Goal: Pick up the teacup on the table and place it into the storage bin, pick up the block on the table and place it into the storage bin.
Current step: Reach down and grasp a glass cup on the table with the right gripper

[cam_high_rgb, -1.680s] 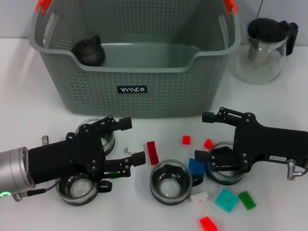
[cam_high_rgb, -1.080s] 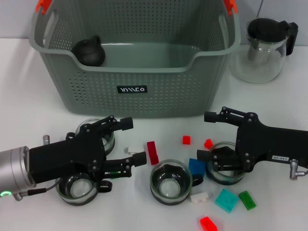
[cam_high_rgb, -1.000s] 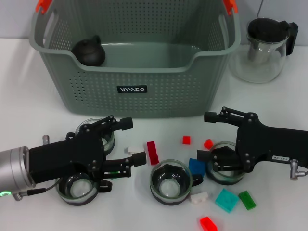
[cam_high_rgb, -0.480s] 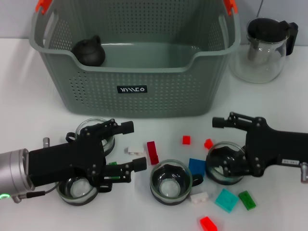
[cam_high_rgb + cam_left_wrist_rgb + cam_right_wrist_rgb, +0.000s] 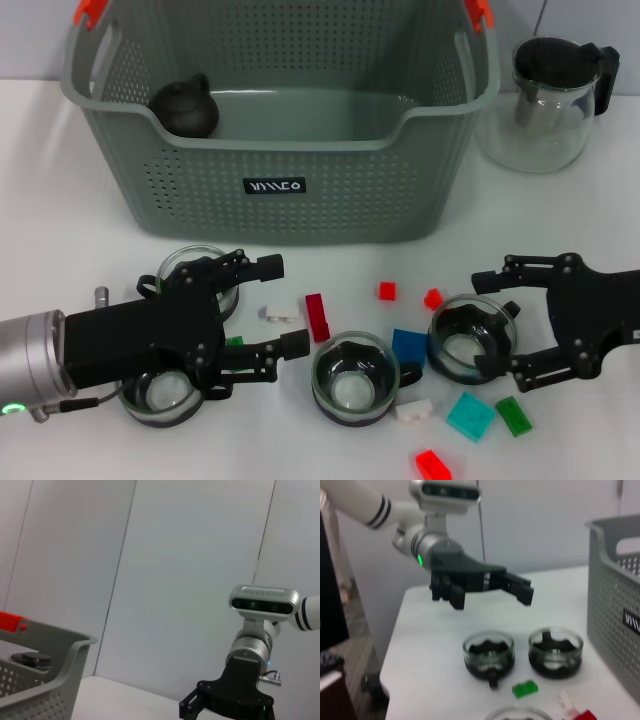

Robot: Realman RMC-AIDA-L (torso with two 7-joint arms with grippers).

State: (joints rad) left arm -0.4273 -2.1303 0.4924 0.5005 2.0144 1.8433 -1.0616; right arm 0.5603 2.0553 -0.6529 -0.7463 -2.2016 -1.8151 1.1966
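The grey-green storage bin [image 5: 280, 185] stands at the back with a dark teapot [image 5: 185, 105] inside. Several glass teacups stand on the table: one [image 5: 472, 337] at the right, one [image 5: 355, 378] in the middle, two [image 5: 160, 390] [image 5: 197, 273] at the left. My right gripper [image 5: 487, 322] is open, its fingertips well above the right teacup, not closed on it. My left gripper [image 5: 280, 305] is open and empty above the two left teacups. It also shows in the right wrist view [image 5: 490, 595]. Small blocks lie between the cups, such as a long red block [image 5: 317, 316] and a blue block [image 5: 408, 347].
A glass teapot with a black lid [image 5: 550, 100] stands at the back right beside the bin. More blocks lie at the front: teal [image 5: 468, 416], green [image 5: 515, 415], white [image 5: 413, 410], red [image 5: 432, 465]. A white block [image 5: 282, 313] lies on the table, well below the left fingers.
My right gripper has pulled back to the right; the right teacup stays on the table. My left gripper has drifted slightly toward the front.
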